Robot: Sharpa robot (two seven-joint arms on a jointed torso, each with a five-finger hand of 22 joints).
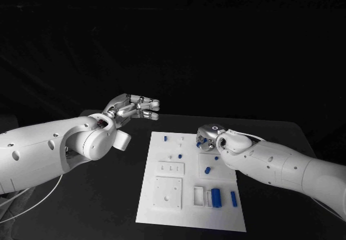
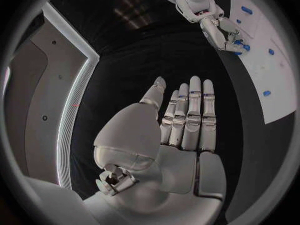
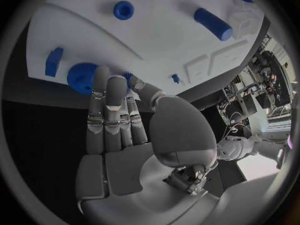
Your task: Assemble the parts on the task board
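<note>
The task board [image 1: 173,200] lies flat in the middle of the black table [image 1: 274,130], its long sides running from the near edge toward the far edge. Small blue parts are scattered over it: a wide blue cylinder [image 1: 215,195] and a slimmer blue bar [image 1: 233,198] lie side by side near the board's near right corner, a short blue peg [image 1: 207,170] sits midway along the right side, and another small blue peg [image 1: 166,137] stands close to the far left corner.

At the board's far right edge the right hand [image 1: 207,137] reaches down onto the board. In the right wrist view its fingers [image 3: 106,110] are bent, curling toward the thumb, their tips touching a round blue part [image 3: 80,77] at the board's edge, with a small blue block [image 3: 54,61] just beside it. Whether the thumb closes on that part cannot be told. Farther across the board in that view are a blue ring-shaped part [image 3: 123,9] and a blue cylinder [image 3: 212,24].

The left hand [image 1: 133,107] hovers above the table beyond the board's far left corner, well apart from every part. In the left wrist view its fingers [image 2: 190,115] are stretched out straight, close together, holding nothing.
</note>
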